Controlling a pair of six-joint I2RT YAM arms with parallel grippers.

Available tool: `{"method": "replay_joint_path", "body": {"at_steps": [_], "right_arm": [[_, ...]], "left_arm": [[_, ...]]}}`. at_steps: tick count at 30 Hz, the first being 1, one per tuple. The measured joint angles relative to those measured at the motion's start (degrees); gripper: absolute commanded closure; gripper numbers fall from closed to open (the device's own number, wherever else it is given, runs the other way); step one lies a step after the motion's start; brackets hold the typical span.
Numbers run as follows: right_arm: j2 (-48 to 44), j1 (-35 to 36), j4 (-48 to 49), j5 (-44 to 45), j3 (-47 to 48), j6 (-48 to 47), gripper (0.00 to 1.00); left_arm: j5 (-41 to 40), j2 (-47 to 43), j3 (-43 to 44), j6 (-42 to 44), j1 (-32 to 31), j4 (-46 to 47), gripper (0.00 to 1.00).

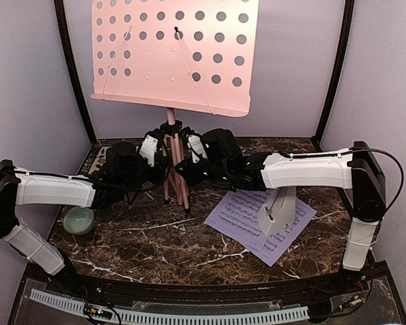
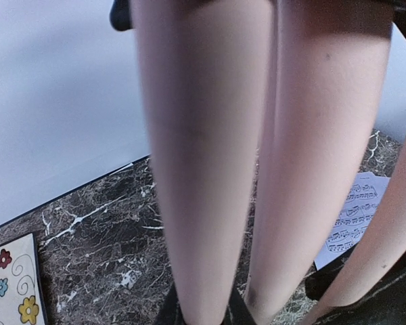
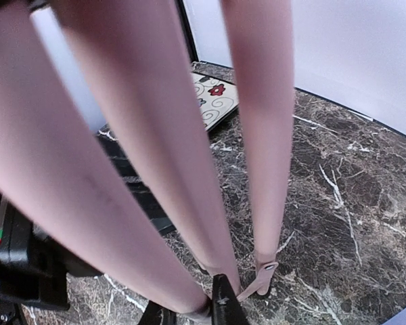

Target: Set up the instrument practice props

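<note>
The pink music stand [image 1: 172, 51] stands upright at the back middle, its perforated desk high and its tripod legs [image 1: 178, 172] bunched close together on the marble table. My left gripper [image 1: 161, 157] is shut on one leg [image 2: 203, 169] from the left, and my right gripper [image 1: 188, 157] is shut on another leg [image 3: 155, 169] from the right. In each wrist view a pink leg fills the gap between the black fingers [image 2: 237, 313] [image 3: 224, 305]. A sheet-music page [image 1: 247, 217] lies flat at the right, with the white-grey metronome [image 1: 277, 210] standing on it.
A pale green bowl [image 1: 78, 220] sits at the left under my left forearm. The floral coaster [image 2: 10, 288] [image 3: 213, 98] lies by the back left wall. One stand foot [image 3: 260, 281] rests on the marble [image 1: 155, 237]. Walls enclose the back and both sides.
</note>
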Motion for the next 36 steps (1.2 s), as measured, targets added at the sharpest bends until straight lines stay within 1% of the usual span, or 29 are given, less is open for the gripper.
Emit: {"method": "replay_joint_path", "body": {"at_steps": [1,2,8,16,26,31,36], "right_arm": [[-0.2,0.1,-0.1,0.0,0.0,-0.1,0.99],[-0.3,0.1,-0.2,0.1,0.0,-0.2,1.0],[-1.9,0.3,-0.2,0.5,-1.7,-1.6,1.0],[-5.6,0.5,0.5,-0.1,-6.3,-1.4,1.0],[-8.2,2.2,0.3,0.5,-9.2,-0.9,1.0],[-9.6,3.4,-2.8,2.3,-9.4,-1.9,1.0],[-11.0,4.5,-3.3,3.1,-10.4,-2.3,1.0]], "left_arm": [[0.2,0.0,0.0,0.0,0.2,0.0,1.0],[0.4,0.0,0.0,0.0,0.5,0.0,1.0],[2.8,0.0,0.0,0.4,1.2,0.1,1.0],[7.9,-0.6,-0.3,4.0,1.7,-0.1,1.0],[14.3,-1.9,-1.3,8.2,3.6,-0.3,1.0],[15.2,-1.9,-2.0,9.5,4.0,0.0,1.0],[16.2,-3.7,-3.2,10.5,5.0,-0.8,1.0]]}}
